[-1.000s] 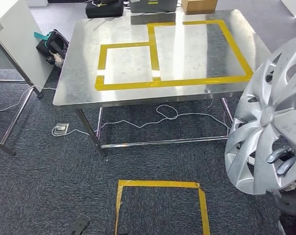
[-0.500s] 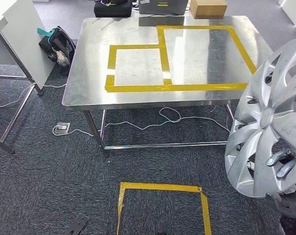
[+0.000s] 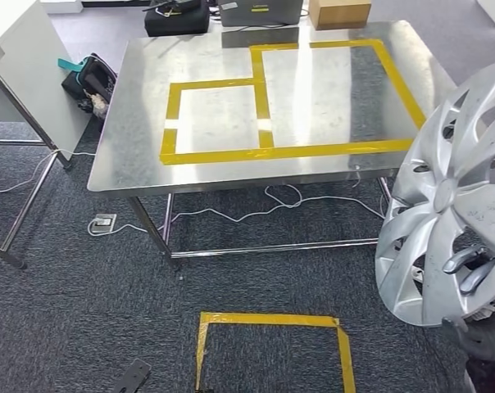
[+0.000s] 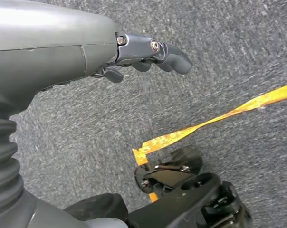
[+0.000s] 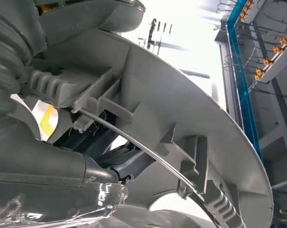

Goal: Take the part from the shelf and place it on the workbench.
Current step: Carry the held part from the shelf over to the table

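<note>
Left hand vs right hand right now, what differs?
The left hand holds nothing, its fingers loosely curled above the carpet; the right hand grips the silver hubcap through its openings. The left hangs low; the right carries its load upright, short of the steel workbench.

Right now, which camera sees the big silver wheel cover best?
The head view: it shows the wheel cover face on, spokes and rim, with the right hand gripping through a gap. The right wrist view sees just its grey ribbed back, very close. The left wrist view looks at the carpet and the left hand.
</note>
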Tool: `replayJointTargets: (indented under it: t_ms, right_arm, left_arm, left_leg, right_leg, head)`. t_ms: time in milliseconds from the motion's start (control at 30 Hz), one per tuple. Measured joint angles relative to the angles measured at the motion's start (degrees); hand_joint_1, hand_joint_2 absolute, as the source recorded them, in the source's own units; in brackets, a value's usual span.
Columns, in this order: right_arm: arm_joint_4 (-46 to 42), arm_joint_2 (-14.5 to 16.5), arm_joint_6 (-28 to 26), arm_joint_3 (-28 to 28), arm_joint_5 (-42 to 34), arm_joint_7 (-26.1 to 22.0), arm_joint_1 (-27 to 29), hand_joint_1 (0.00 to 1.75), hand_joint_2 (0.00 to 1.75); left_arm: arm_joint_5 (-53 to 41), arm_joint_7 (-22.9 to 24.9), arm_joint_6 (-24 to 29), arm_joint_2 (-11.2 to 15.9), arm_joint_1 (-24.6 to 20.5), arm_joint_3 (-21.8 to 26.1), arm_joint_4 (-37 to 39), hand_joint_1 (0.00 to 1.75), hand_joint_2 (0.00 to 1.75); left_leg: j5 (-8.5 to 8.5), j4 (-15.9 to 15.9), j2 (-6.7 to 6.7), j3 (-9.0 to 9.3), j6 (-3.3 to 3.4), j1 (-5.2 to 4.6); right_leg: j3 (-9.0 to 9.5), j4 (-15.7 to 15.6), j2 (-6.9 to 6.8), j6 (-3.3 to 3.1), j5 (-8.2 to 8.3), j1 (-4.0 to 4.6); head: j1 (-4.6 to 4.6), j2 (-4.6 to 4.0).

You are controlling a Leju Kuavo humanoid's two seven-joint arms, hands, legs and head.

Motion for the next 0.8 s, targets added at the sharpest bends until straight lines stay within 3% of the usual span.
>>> replayJointTargets:
  t_ms: [67, 100, 167, 267, 300, 333, 400, 467, 500, 533, 600, 633, 667, 800]
  right_arm:
    - [0.0, 0.01, 0.03, 0.0, -0.01, 0.01, -0.07, 1.75, 1.75]
    - [0.0, 0.01, 0.05, 0.01, -0.01, 0.0, -0.16, 1.75, 1.75]
    - [0.0, 0.01, 0.08, 0.02, 0.02, 0.01, -0.37, 1.75, 1.75]
    - [0.01, 0.01, 0.1, 0.11, 0.17, 0.11, -0.53, 1.75, 1.75]
    - [0.01, 0.01, 0.1, 0.18, 0.21, 0.13, -0.59, 1.75, 1.75]
    - [0.02, 0.01, 0.09, 0.24, 0.23, 0.14, -0.65, 1.75, 1.75]
    - [0.02, 0.01, 0.08, 0.37, 0.24, 0.13, -0.69, 1.75, 1.75]
    - [0.06, 0.01, 0.07, 0.44, 0.25, 0.14, -0.58, 1.75, 1.75]
    - [0.09, 0.01, 0.04, 0.46, 0.25, 0.15, -0.54, 1.75, 1.75]
    - [0.12, 0.01, 0.01, 0.48, 0.25, 0.15, -0.51, 1.75, 1.75]
    - [0.18, 0.01, -0.03, 0.5, 0.24, 0.15, -0.54, 1.75, 1.75]
    - [0.21, 0.01, -0.03, 0.55, 0.24, 0.14, -0.58, 1.75, 1.75]
    - [0.24, 0.01, -0.04, 0.59, 0.22, 0.14, -0.6, 1.75, 1.75]
    - [0.28, 0.01, -0.09, 0.72, 0.2, 0.19, -0.61, 1.75, 1.75]
  left_arm:
    - [0.01, -0.01, -0.04, 0.04, -0.02, 0.0, 0.0, 0.0, 1.75]
    - [0.02, -0.02, -0.04, 0.05, -0.05, 0.0, 0.0, 0.0, 1.75]
    - [0.03, -0.08, -0.04, 0.04, -0.12, 0.0, 0.0, 0.0, 1.75]
    - [0.02, -0.34, 0.03, -0.02, -0.04, 0.01, 0.0, 0.0, 1.75]
    - [0.01, -0.46, 0.09, -0.01, -0.01, 0.02, 0.0, 0.0, 1.75]
    - [0.01, -0.59, 0.15, 0.01, 0.0, 0.03, 0.0, 0.0, 1.75]
    - [0.01, -0.72, 0.21, 0.02, 0.04, 0.06, 0.0, 0.0, 1.75]
    - [-0.01, -0.74, 0.21, -0.01, 0.21, 0.07, 0.0, 0.0, 1.75]
    - [-0.01, -0.74, 0.21, -0.02, 0.29, 0.07, 0.0, 0.0, 1.75]
    - [-0.02, -0.74, 0.2, -0.04, 0.34, 0.07, 0.0, 0.0, 1.75]
    - [-0.02, -0.74, 0.2, -0.05, 0.31, 0.07, 0.0, 0.0, 1.75]
    - [-0.02, -0.74, 0.2, -0.04, 0.24, 0.07, 0.0, 0.0, 1.75]
    - [-0.02, -0.74, 0.2, -0.03, 0.18, 0.07, 0.0, 0.0, 1.75]
    - [-0.04, -0.75, 0.22, 0.03, -0.01, 0.07, 0.0, 0.0, 1.75]
  left_leg:
    - [4.95, -6.62, 0.04, 2.33, 0.47, -0.04]
    - [6.47, -10.26, 0.08, 3.94, 0.73, -0.1]
    - [7.05, -14.43, 0.1, 5.77, 1.24, -0.23]
    - [6.21, -15.46, -0.03, 6.61, 2.26, -0.14]
    - [6.04, -15.58, -0.07, 7.04, 2.66, -0.06]
    - [5.88, -15.64, -0.12, 7.5, 3.0, -0.01]
    - [5.3, -15.68, -0.15, 8.16, 3.44, -0.11]
    - [4.53, -15.67, -0.17, 9.04, 3.52, -0.23]
    - [4.07, -15.67, -0.2, 9.67, 3.48, -0.25]
    - [3.56, -15.67, -0.23, 10.44, 3.4, -0.25]
    - [2.48, -15.61, -0.28, 11.84, 3.03, -0.29]
    - [2.04, -15.57, -0.3, 12.22, 2.75, -0.35]
    - [1.67, -15.6, -0.31, 12.4, 2.4, -0.39]
    - [1.03, -14.45, -0.22, 12.59, 1.11, -0.44]
  right_leg:
    - [0.98, -0.05, 0.06, 0.28, -0.77, -0.01]
    - [1.36, -0.02, 0.11, 0.58, -1.24, 0.12]
    - [1.77, -0.24, 0.23, 1.34, -1.7, 0.29]
    - [2.61, -0.41, 0.11, 2.52, -1.84, 0.34]
    - [2.14, 0.71, 0.0, 2.69, -2.49, 0.34]
    - [0.96, 3.03, -0.09, 2.74, -3.55, 0.34]
    - [-3.38, 10.5, -0.13, 2.64, -6.32, 0.4]
    - [-7.28, 15.39, -0.13, 2.75, -7.41, 0.46]
    - [-7.9, 14.93, -0.14, 2.82, -6.42, 0.47]
    - [-7.52, 12.4, -0.15, 2.88, -4.26, 0.46]
    - [-5.42, 4.98, -0.18, 2.83, 0.83, 0.47]
    - [-4.52, 2.32, -0.21, 2.57, 2.03, 0.53]
    - [-3.99, 0.95, -0.19, 2.21, 2.58, 0.64]
    - [-2.68, 0.41, -0.05, 0.55, 2.26, 0.53]
  head:
    - [0.01, 0.0]
    - [0.0, 0.0]
    - [0.0, 0.0]
    - [0.13, 0.0]
    - [0.25, 0.01]
    - [0.41, 0.01]
    - [0.62, 0.01]
    - [0.68, 0.0]
    - [0.68, 0.0]
    - [0.69, 0.0]
    - [0.68, 0.0]
    - [0.66, 0.0]
    - [0.61, 0.0]
    - [0.51, 0.0]
